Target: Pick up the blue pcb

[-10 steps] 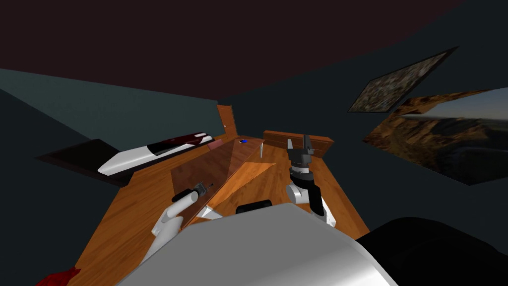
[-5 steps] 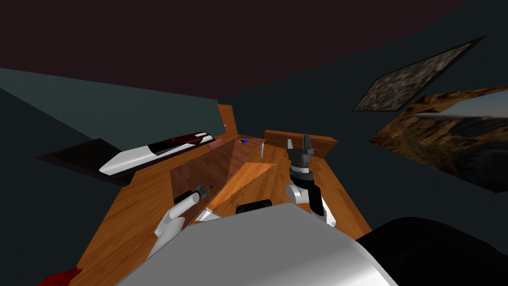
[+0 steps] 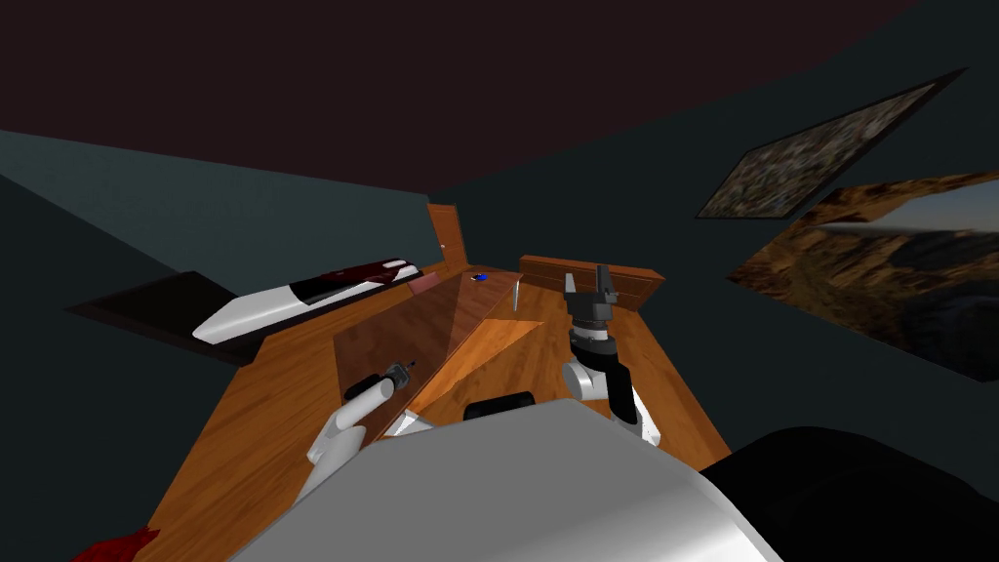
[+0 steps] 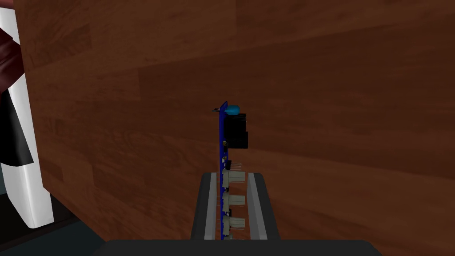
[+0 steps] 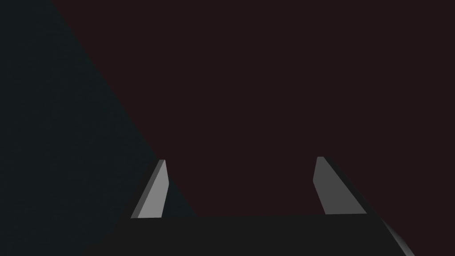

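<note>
The blue pcb (image 4: pixel 222 133) stands on edge over a brown wooden tabletop (image 4: pixel 337 89), carrying a black block, a small blue part and a row of grey knobs. My left gripper (image 4: pixel 231 175) is shut on it, one finger against the board's back and the other against the knob tips. In the head view the left gripper (image 3: pixel 400 370) sits low over the near end of the long table (image 3: pixel 390 327). My right gripper (image 3: pixel 586 279) is raised to the right of the table, fingers (image 5: pixel 153 191) wide open and holding nothing.
A small blue object (image 3: pixel 478 277) lies at the table's far end, with a thin grey upright piece (image 3: pixel 513 292) near it. A white bed-like piece with dark red cloth (image 3: pixel 293 298) runs along the left. A low wooden cabinet (image 3: pixel 585 273) stands behind the right gripper.
The head view has swung slightly, shifting the wall pictures. My left forearm has edged a little toward the table; the right arm has stayed where it was.
</note>
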You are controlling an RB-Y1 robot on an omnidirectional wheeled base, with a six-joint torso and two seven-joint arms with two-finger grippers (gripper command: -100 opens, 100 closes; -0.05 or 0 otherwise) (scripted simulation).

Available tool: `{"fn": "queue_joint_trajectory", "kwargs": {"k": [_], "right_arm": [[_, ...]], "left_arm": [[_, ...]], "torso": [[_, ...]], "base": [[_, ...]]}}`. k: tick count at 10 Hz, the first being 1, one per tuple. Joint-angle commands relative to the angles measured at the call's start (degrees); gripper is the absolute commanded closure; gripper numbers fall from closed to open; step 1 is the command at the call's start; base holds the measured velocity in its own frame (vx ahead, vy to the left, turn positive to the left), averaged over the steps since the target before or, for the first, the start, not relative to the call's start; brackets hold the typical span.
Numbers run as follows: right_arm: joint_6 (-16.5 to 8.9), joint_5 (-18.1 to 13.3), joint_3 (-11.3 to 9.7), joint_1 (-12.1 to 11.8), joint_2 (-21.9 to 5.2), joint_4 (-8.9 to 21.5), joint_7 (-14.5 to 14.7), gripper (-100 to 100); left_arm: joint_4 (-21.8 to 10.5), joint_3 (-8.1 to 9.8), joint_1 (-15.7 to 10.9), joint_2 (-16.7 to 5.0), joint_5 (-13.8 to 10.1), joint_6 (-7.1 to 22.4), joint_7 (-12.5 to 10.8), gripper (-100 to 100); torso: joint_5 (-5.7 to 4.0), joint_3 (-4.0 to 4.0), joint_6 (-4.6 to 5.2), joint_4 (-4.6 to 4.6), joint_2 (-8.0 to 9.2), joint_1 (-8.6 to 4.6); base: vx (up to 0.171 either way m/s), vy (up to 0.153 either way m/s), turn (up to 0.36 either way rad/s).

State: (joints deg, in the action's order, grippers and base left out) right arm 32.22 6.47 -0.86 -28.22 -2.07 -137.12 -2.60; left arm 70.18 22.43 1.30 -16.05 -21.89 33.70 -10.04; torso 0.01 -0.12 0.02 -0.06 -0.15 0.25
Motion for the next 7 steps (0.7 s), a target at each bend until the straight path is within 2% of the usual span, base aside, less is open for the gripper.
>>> {"fn": "queue_joint_trajectory", "kwargs": {"k": [1,2,3,4,5,6,7], "right_arm": [[0.0,0.0,0.0,0.0,0.0,0.0,0.0,0],[0.0,0.0,0.0,0.0,0.0,0.0,0.0,0],[0.0,0.0,0.0,0.0,0.0,0.0,0.0,0],[0.0,0.0,0.0,0.0,0.0,0.0,0.0,0],[0.0,0.0,0.0,0.0,0.0,0.0,0.0,0],[0.0,0.0,0.0,0.0,0.0,0.0,0.0,0],[0.0,0.0,0.0,0.0,0.0,0.0,0.0,0]], "left_arm": [[0.0,0.0,0.0,0.0,0.0,0.0,0.0,100],[0.0,0.0,0.0,0.0,0.0,0.0,0.0,100],[0.0,0.0,0.0,0.0,0.0,0.0,0.0,0],[1.4,0.32,0.5,-0.6,-0.6,1.7,0.0,100],[2.0,0.45,0.6,-0.8,-0.7,2.4,0.0,100],[1.5,0.35,0.4,-0.7,-0.6,1.7,0.0,100],[1.6,0.38,0.5,-0.7,-0.6,1.9,0.0,0]], "torso": [[0.0,0.0,0.0,0.0,0.0,0.0],[-0.01,0.0,0.0,0.0,0.0,-0.01],[-0.01,0.0,0.0,0.0,0.01,-0.01],[-0.01,0.0,0.0,0.0,0.01,-0.01],[-0.04,0.05,-0.01,0.02,0.1,-0.11],[-0.05,0.11,-0.02,0.03,0.21,-0.19],[-0.04,0.09,0.0,0.03,0.15,-0.13]], "base": [[0.0,0.0,0.0],[0.0,0.0,0.0],[0.0,0.0,0.0],[-0.027,-0.031,-0.01],[-0.055,-0.049,0.0],[-0.027,-0.021,0.006],[0.0,0.0,0.0]]}}
